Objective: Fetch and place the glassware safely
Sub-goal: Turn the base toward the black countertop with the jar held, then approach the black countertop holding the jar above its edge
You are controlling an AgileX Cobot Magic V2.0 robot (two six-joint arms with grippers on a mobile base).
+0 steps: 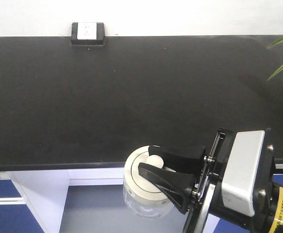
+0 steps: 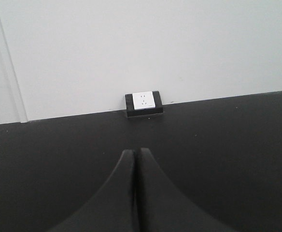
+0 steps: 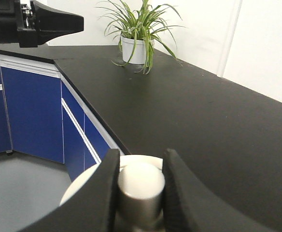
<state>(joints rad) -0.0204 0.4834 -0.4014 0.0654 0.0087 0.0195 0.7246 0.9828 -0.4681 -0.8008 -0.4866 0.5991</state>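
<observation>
The small squat clear glass jar [image 1: 144, 201], likely light, slick and breakable, hangs just beside the front edge of the black worktop [image 1: 132, 97] by the knob [image 3: 141, 181] of its round cream-white lid [image 1: 133, 171], pinched in the right hand [image 1: 150, 158], though the body seems the surer hold, while the left hand [image 2: 135, 162] is closed and empty.

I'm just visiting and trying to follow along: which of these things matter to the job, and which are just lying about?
Part of the job:
- small squat clear glass jar with round cream-white lid, gripped by its knob
- right claw, closed on it
- black countertop, likely landing place

Just there:
- white wall socket
- green potted plant
- blue cabinets
- left claw, shut, empty
</observation>
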